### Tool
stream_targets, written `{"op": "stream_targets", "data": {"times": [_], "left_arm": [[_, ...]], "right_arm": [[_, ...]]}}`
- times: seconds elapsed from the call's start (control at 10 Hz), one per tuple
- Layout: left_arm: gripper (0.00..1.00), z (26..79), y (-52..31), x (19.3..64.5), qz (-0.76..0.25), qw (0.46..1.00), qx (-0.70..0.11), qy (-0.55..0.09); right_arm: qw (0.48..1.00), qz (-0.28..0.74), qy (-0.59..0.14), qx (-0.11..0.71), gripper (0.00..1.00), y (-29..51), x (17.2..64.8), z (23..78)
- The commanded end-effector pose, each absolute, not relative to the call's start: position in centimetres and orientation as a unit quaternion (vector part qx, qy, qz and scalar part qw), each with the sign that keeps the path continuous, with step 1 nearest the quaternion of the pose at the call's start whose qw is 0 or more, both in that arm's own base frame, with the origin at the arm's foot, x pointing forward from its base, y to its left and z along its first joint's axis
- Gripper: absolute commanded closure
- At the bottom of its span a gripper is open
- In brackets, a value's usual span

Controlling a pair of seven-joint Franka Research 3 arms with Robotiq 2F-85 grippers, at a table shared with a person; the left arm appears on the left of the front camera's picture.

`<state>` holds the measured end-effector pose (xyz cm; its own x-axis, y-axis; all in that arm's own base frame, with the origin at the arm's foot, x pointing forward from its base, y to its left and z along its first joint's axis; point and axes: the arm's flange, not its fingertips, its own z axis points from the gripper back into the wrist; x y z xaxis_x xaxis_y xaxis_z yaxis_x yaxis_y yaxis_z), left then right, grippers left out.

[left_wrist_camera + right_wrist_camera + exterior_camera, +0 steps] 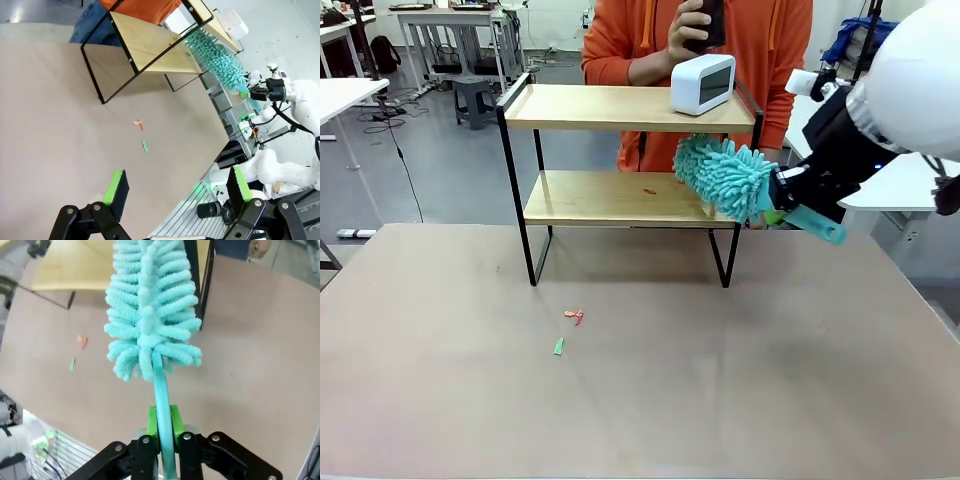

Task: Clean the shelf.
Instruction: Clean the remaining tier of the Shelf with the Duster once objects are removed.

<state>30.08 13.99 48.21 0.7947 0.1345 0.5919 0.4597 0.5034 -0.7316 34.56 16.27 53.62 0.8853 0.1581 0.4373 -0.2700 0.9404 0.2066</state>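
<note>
The right gripper (161, 427) is clamped tight on the thin teal handle (161, 390) of a duster (150, 305), one green pad on each side of it at the bottom centre of the right wrist view. In the front view the duster's head sits at right of centre, over the right end of the lower board (605, 198) of the shelf (620, 106), close to the front right leg (728, 255). The shelf stands in the upper middle of that view, on the far part of the table (740, 390). At the bottom of the left wrist view the left gripper (177, 184) stands wide open, holding nothing, over bare tabletop.

The handle looks like smooth, narrow plastic, so a sideways push against a board could twist it between the pads. The fronds or the handle could also snag on the black post, and the rack looks light enough to be dragged. A white device (703, 82) stands near the right end of the upper board. A lift of the arm or duster there could knock it off. A small red scrap (649, 191) lies on the lower board, and a careless sweep might push it further in rather than off.

The duster head is a thick bundle of soft, fluffy teal fingers around a central spine. The boards are pale, flat, smooth wood in a thin black metal frame. The device is a rounded, glossy box. The table is matt grey-brown, with a red scrap (574, 316) and a green scrap (559, 346) lying left of centre.
</note>
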Motion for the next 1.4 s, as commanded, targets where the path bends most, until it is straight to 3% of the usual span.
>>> {"op": "stream_targets", "data": {"times": [0.0,0.6,0.9,1.3], "left_arm": [[0.0,48.2,13.8,30.1,-0.104,0.803,-0.494,-0.317],[0.0,48.2,13.8,30.1,-0.104,0.803,-0.494,-0.317],[0.0,48.2,13.8,30.1,-0.104,0.803,-0.494,-0.317],[0.0,48.2,13.8,30.1,-0.104,0.803,-0.494,-0.317]], "right_arm": [[0.958,0.08,-0.241,0.131,1.0,18.1,35.6,53.6],[0.952,0.003,-0.299,0.072,1.0,20.8,37.6,48.9],[0.958,0.001,-0.281,0.061,1.0,21.1,37.8,47.3],[0.962,0.023,-0.242,0.122,1.0,21.4,38.4,47.1]]}}
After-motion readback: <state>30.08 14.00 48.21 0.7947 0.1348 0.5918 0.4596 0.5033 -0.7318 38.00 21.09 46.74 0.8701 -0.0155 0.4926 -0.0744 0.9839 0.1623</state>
